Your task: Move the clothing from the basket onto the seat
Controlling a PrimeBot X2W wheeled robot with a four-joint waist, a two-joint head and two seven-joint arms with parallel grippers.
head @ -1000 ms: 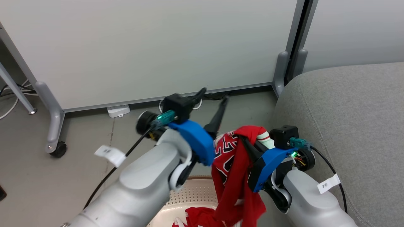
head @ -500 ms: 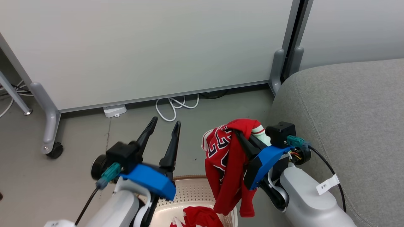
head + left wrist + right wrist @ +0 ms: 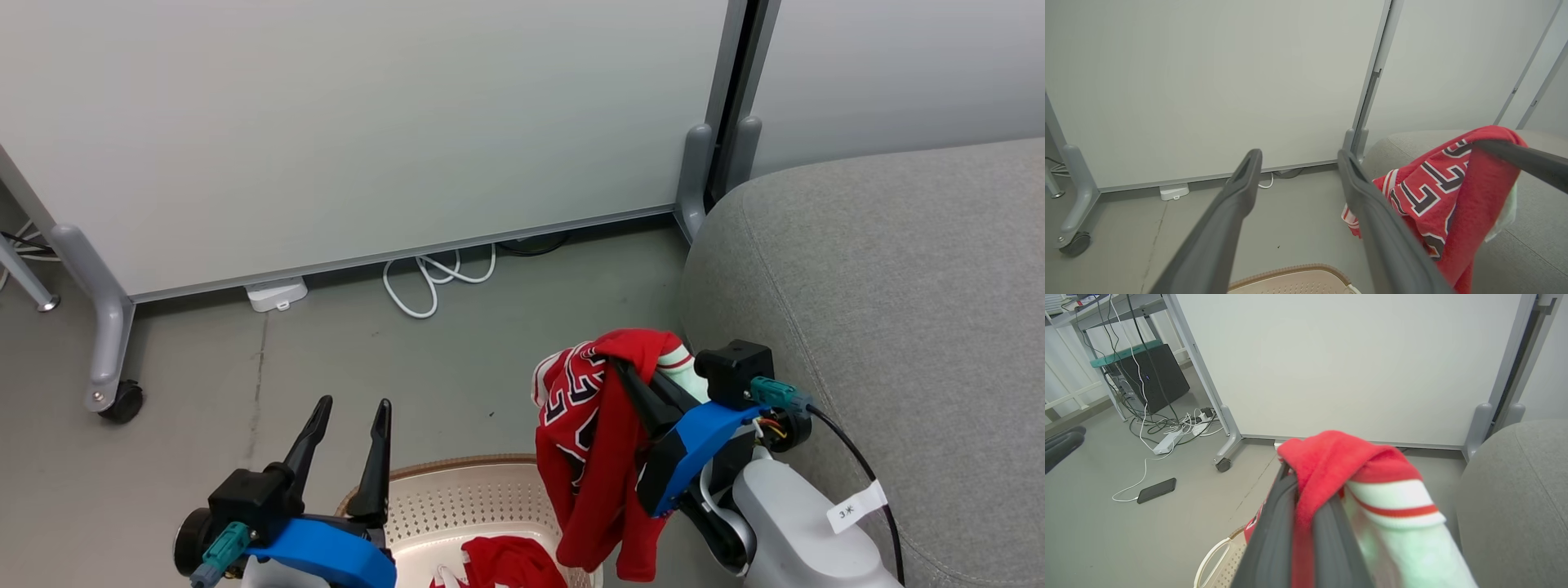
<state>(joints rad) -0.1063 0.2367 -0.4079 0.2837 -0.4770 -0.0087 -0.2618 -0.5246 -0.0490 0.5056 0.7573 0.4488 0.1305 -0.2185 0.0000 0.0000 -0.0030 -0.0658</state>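
A red jersey with black-and-white lettering hangs from my right gripper, which is shut on its top fold, just left of the grey seat. In the right wrist view the red cloth is pinched between the fingers, with white trim draped to the right. A second red garment lies in the cream basket at the bottom edge. My left gripper stands open over the basket's far rim, holding nothing. Its wrist view shows the jersey at the right.
Two white partition panels on grey castor feet close off the back. A looped white cable and a small white box lie at their base. A phone, a power strip and a black computer case sit further left.
My left arm has dropped from the middle of the view to the lower left, still open. The right gripper keeps the jersey. The camera has shifted a little.
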